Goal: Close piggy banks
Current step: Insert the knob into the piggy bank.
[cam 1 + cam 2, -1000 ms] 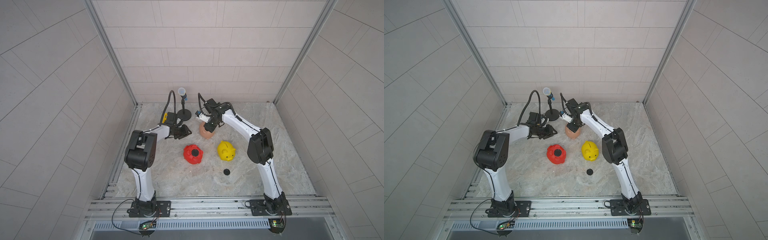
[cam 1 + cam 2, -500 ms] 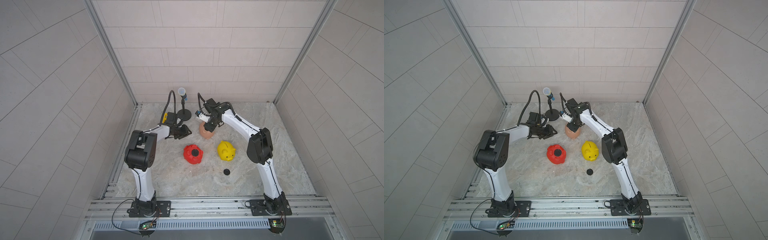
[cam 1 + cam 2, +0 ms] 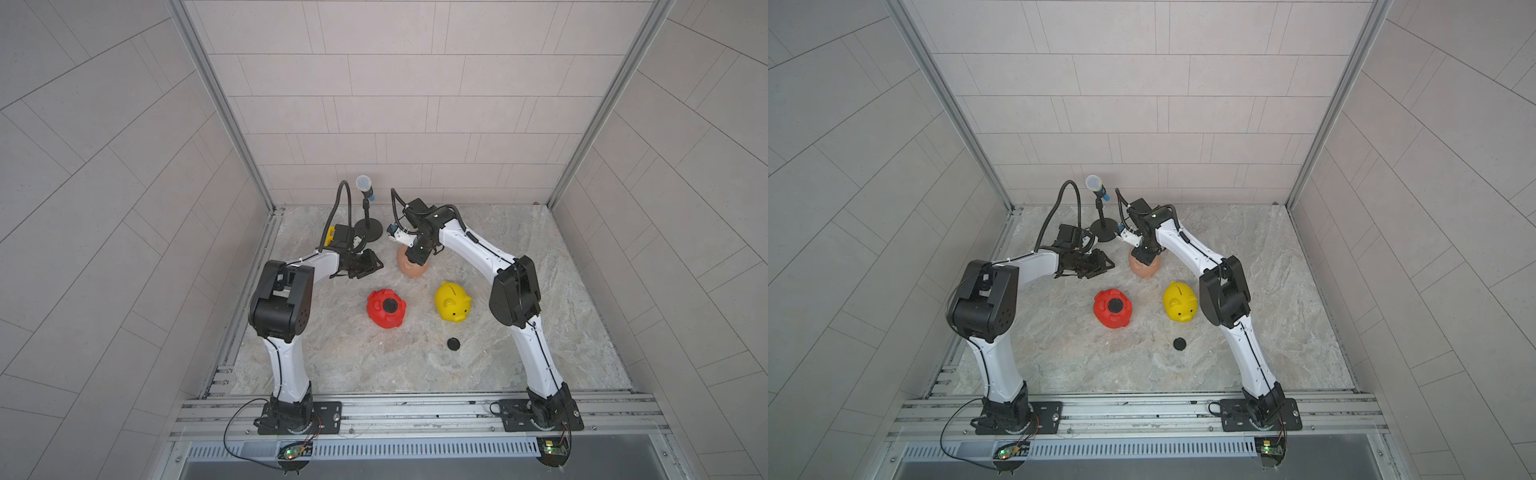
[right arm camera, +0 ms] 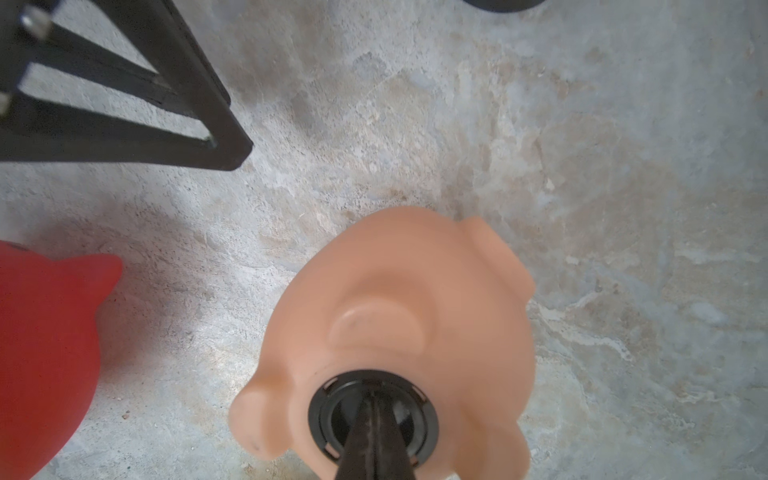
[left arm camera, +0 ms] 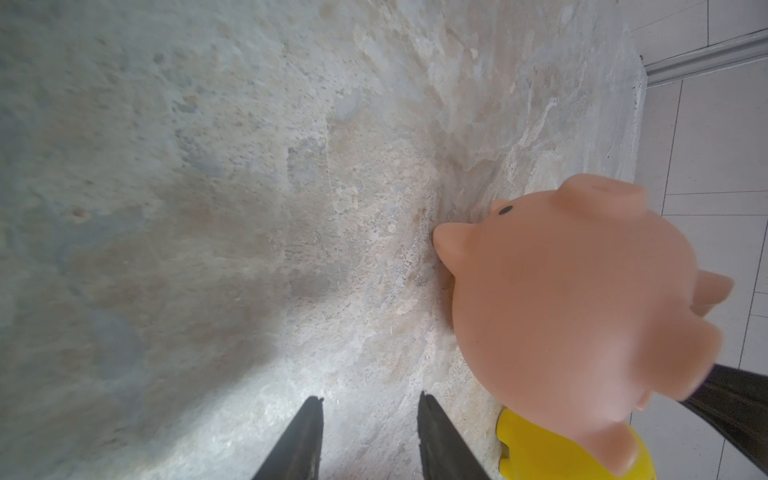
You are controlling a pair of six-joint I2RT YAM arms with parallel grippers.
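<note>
Near black microphone stand (image 3: 368,227), peach-pink glossy plastic piggy bank (image 3: 412,269) lies belly-up, snout roughly toward stand; right gripper (image 4: 374,399), jaws together, points down onto black belly plug (image 4: 325,412); left gripper (image 5: 369,398) slightly apart, empty

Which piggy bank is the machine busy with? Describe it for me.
Find the microphone stand at the back. Near its base lies the peach-pink pig, belly up. Unlike the red pig and yellow pig, it sits under the right claw.
</note>
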